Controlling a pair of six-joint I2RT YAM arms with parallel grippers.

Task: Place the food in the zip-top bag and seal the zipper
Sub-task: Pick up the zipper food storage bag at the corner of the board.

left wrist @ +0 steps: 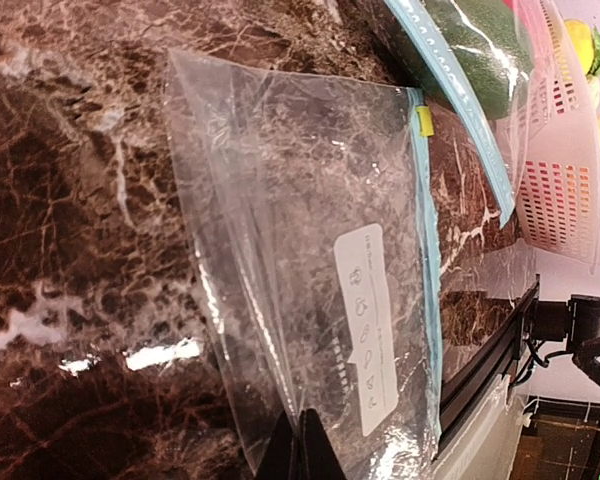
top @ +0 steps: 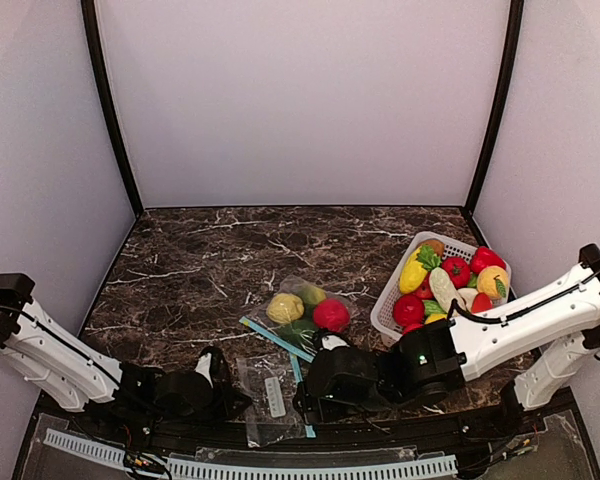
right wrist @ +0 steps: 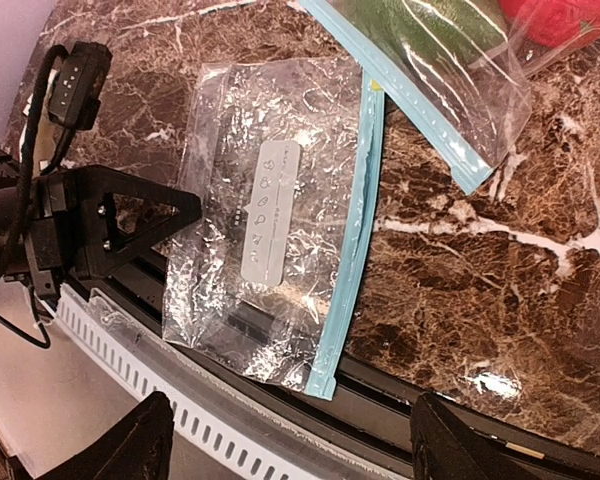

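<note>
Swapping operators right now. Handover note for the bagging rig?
Left claw: shut on the edge of the empty bag, which lies at the near table edge.
Right claw: open above that bag, holding nothing.
Food: a few pieces in a second bag mid-table, the rest in the white basket on the right.
Left: bag the rest and seal. I can't tell if the second bag's zipper is shut.

a robot test booth in a lab setting: plain white panels [top: 300, 100] in black frame posts [top: 114, 112] close off a dark marble-look worktop [top: 200, 260] at 9, 12 and 3 o'clock; at 6 o'clock a left arm [top: 55, 360] and right arm [top: 520, 325] are mounted by a slotted cable duct [top: 280, 468].
</note>
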